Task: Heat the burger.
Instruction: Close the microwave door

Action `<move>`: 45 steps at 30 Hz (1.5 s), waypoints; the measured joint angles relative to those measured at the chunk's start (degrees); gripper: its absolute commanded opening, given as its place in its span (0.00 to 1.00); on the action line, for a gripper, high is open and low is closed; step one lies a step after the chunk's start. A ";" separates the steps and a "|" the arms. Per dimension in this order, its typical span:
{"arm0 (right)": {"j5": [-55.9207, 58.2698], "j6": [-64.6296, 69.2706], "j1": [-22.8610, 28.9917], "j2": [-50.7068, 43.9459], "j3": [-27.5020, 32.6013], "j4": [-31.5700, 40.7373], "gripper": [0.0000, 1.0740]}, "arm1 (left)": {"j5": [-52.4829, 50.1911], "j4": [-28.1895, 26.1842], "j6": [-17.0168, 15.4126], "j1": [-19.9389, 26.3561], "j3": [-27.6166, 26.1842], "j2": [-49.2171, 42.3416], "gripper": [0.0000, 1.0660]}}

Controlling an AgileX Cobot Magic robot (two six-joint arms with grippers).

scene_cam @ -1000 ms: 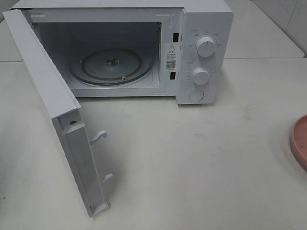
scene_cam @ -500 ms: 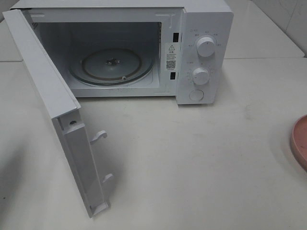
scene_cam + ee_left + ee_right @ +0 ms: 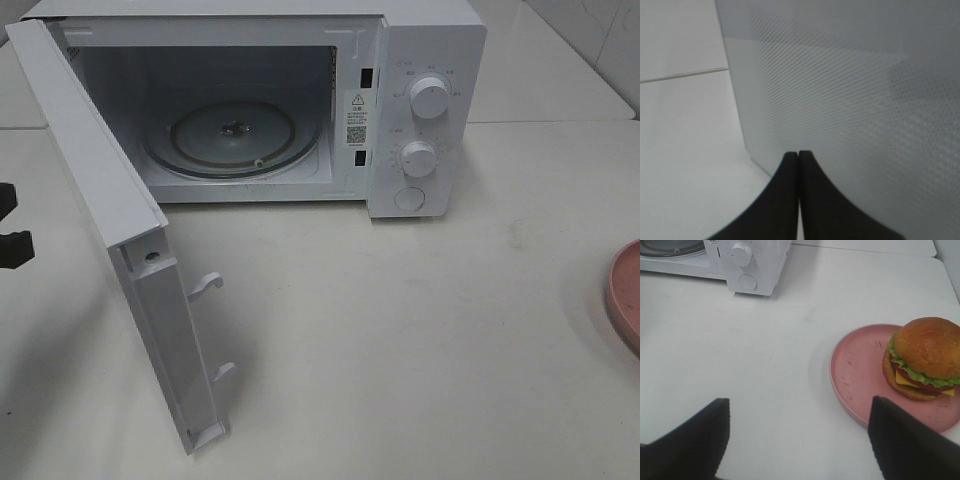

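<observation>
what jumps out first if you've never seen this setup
The white microwave at the back of the table, its door swung wide open and its glass turntable bare. Next, the burger on a pink plate off to the right, with the open right gripper hovering short of it.

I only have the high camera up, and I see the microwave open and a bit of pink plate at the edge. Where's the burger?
Observer: The burger sits on the pink plate, toward one side of it, in the right wrist view.
Operator: Is the right pincer holding anything?
Observer: No, the right pincer is open, short of the plate.
Operator: And the left one?
Observer: The left pincer is shut, empty, facing the microwave door.
</observation>
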 measured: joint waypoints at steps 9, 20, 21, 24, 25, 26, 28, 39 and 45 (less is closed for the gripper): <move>0.00 0.00 0.00 0.00 0.00 0.00 0.70 | -5.50 5.73 -4.41 -0.06 -4.98 6.70 0.00; 0.00 0.00 0.00 0.00 0.00 0.06 0.70 | -5.67 1.66 -4.81 -6.99 -12.32 13.41 0.00; 0.00 0.00 0.00 0.00 0.00 0.06 0.70 | -5.67 1.66 -4.81 -6.99 -12.32 13.41 0.00; 0.00 0.00 0.00 0.00 0.00 0.06 0.70 | -5.67 -1.20 -4.41 -9.22 -14.90 15.47 0.00; 0.00 0.00 0.00 0.00 0.00 0.06 0.70 | -5.67 -3.44 -3.72 -10.49 -16.79 16.50 0.00; 0.00 0.00 0.00 0.00 0.00 0.06 0.70 | -5.67 -5.56 -2.98 -11.97 -18.45 17.48 0.00; 0.00 0.00 0.00 0.00 0.00 0.06 0.70 | -5.67 -6.88 -2.41 -12.89 -19.31 18.05 0.00; 0.00 0.00 0.00 0.00 0.00 0.06 0.70 | -5.67 -26.30 8.54 -22.80 -26.30 24.64 0.00; 0.00 0.00 0.00 0.00 0.00 0.06 0.70 | -5.61 -36.10 15.87 -27.33 -30.65 28.02 0.00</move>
